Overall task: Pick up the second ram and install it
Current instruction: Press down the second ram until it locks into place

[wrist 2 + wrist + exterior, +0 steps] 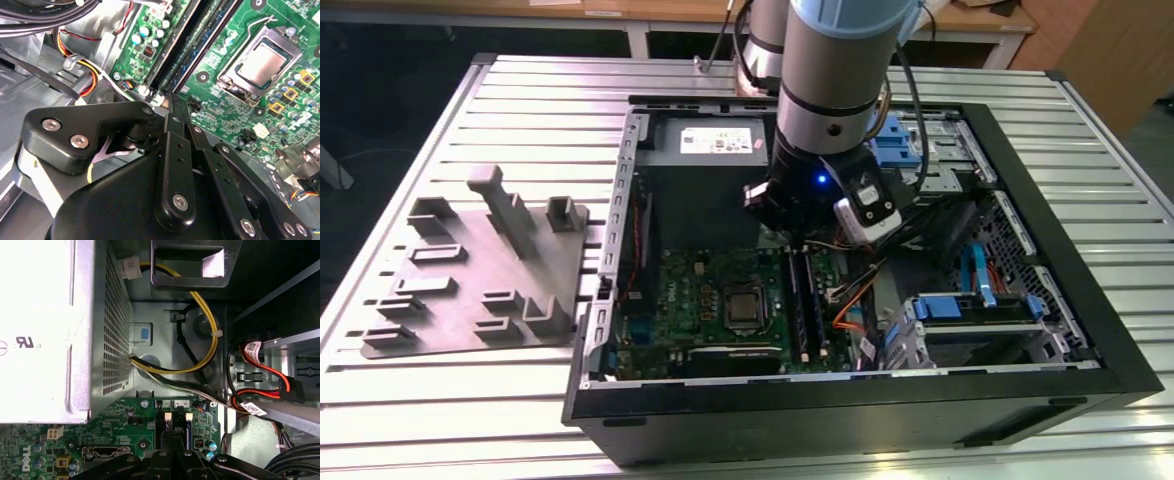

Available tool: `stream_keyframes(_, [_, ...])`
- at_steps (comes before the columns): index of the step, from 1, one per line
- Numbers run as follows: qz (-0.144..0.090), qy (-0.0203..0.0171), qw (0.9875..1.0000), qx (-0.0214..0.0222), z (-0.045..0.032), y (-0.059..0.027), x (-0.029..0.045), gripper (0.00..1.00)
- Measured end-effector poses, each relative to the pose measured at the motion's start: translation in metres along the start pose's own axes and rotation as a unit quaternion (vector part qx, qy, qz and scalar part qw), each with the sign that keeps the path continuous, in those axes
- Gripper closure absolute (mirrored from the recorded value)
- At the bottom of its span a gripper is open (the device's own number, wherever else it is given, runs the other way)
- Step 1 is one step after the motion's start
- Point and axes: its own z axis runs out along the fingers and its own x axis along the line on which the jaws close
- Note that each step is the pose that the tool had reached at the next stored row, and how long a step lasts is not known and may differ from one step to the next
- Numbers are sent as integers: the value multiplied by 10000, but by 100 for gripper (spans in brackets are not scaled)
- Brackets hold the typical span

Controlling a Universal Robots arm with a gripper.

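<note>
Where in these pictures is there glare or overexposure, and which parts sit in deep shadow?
In the first wrist view, the power supply face is blown out to white, while the case corner above the yellow cable is black. In the second wrist view, the gripper linkage reads dark against a brightly lit motherboard. In the exterior view, the floor behind the table is dim.

One robot arm (pixel 834 90) reaches down into one open computer case (pixel 1067 330). Inside the case sits one green motherboard (pixel 707 300) carrying one processor (pixel 744 308). Beside the case, one grey fixture tray (pixel 467 270) rests on one slatted table (pixel 400 400).
</note>
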Motion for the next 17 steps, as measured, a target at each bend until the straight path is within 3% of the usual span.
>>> stream_keyframes(6, [-1, 0, 10000, 7, -2, -27, 0, 90])
stream_keyframes(17, [-1, 0, 10000, 29, -14, -224, -3, 90])
